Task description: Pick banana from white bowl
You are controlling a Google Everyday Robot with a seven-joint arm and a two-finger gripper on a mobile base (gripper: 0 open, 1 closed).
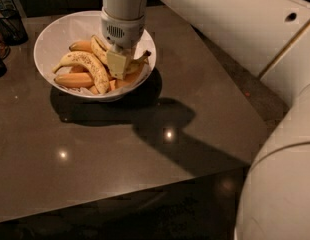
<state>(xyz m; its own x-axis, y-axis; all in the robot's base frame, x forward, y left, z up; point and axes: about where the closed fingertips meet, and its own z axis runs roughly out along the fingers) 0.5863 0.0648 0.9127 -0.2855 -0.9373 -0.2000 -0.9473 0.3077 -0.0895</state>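
Hanging into the white bowl (51, 34) at the far left of the table (120, 164), the claw (119, 70) stands directly over the banana (137, 62), which lies across the pile inside the bowl with its dark stem tip toward the right rim; whether the claw is spread or pinching cannot be told; the fruit is judged light, soft-skinned and easily bruised; a moderate grip across the thick middle, not the tapered ends, is advised.

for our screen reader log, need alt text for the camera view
The robot's gripper is down among bananas in a white bowl at the far left of a dark table. The arm's shadow falls across the tabletop.
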